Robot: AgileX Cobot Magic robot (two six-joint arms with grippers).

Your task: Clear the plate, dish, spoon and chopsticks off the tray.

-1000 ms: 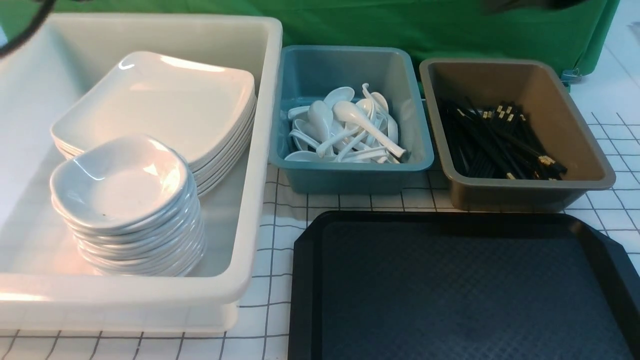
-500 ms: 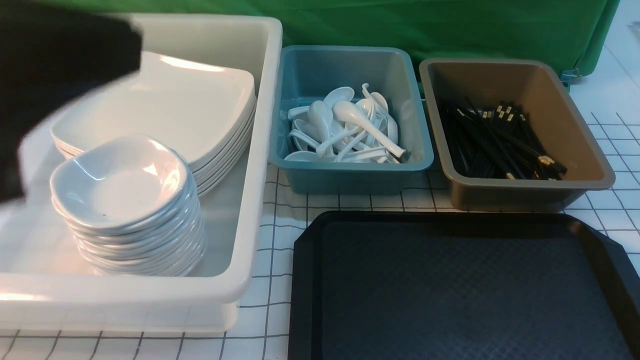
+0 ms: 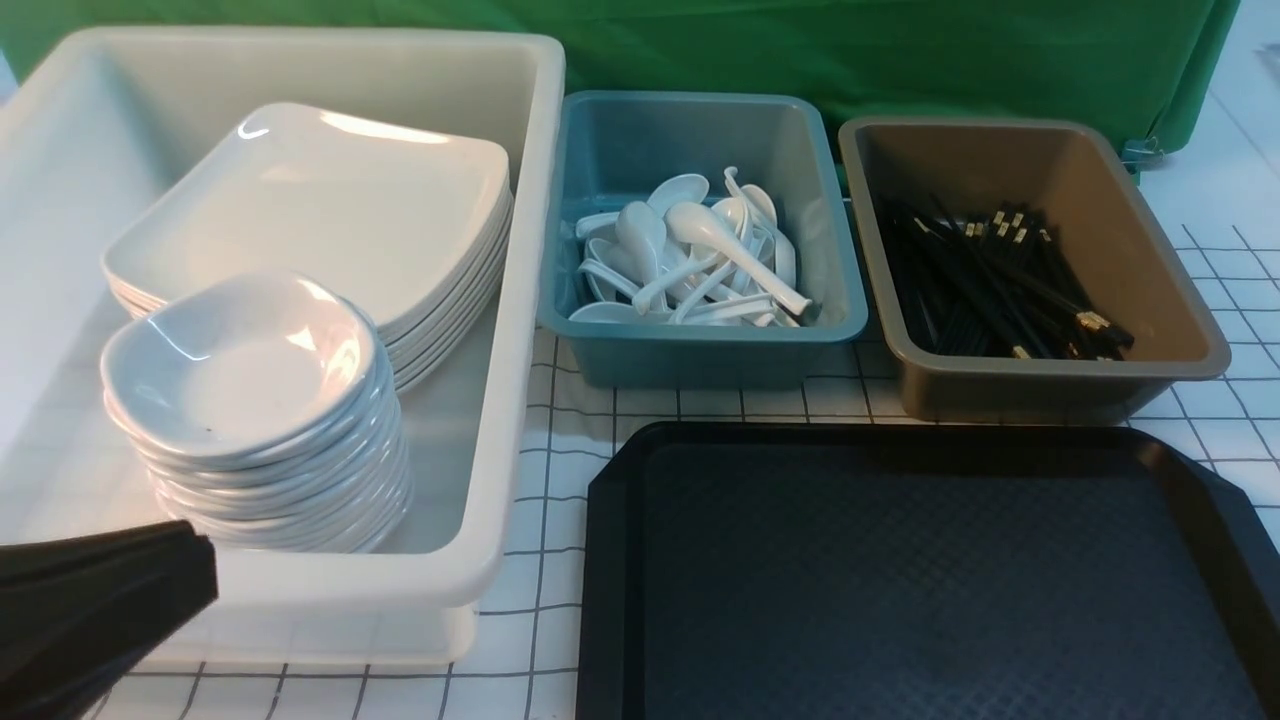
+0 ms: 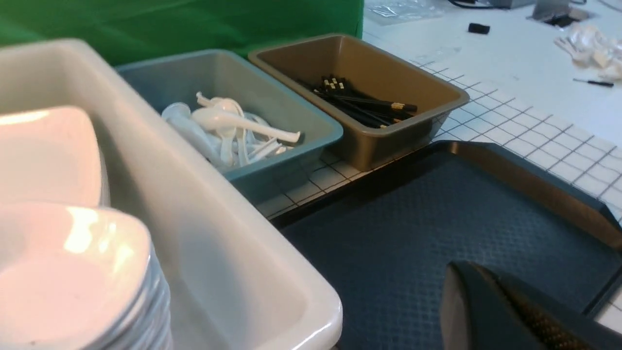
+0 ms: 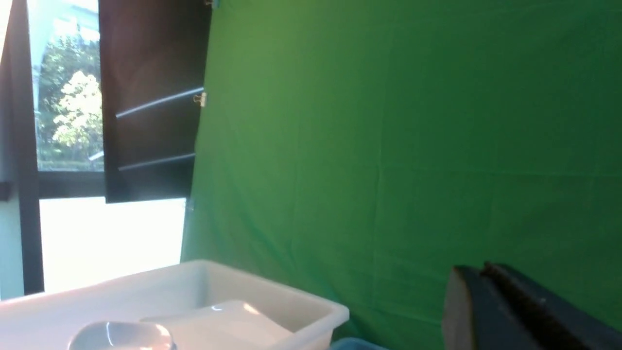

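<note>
The black tray (image 3: 900, 580) lies bare at the front right, with nothing on its textured base (image 4: 437, 209). White plates (image 3: 330, 200) are stacked in the white tub, and a stack of small deep dishes (image 3: 240, 370) stands in front of them. Spoons (image 3: 700, 260) fill the teal tub. Black chopsticks (image 3: 1000, 280) lie in the brown tub. My left gripper (image 3: 205, 570) is shut and empty at the near left, by the white tub's front wall; its tip (image 4: 469, 270) hangs well left of the tray. My right gripper (image 5: 478, 270) is shut, empty and raised, facing the green backdrop.
The white tub (image 3: 520, 300) stands left of the tray, and the teal tub (image 3: 700, 355) and brown tub (image 3: 1050, 385) stand behind the tray, all on a gridded tablecloth (image 3: 545, 440). A green backdrop (image 3: 850, 50) closes off the back.
My left arm swept down from the upper left over the white tub to the near-left corner. The dark shape at the top right a second ago has gone from view.
</note>
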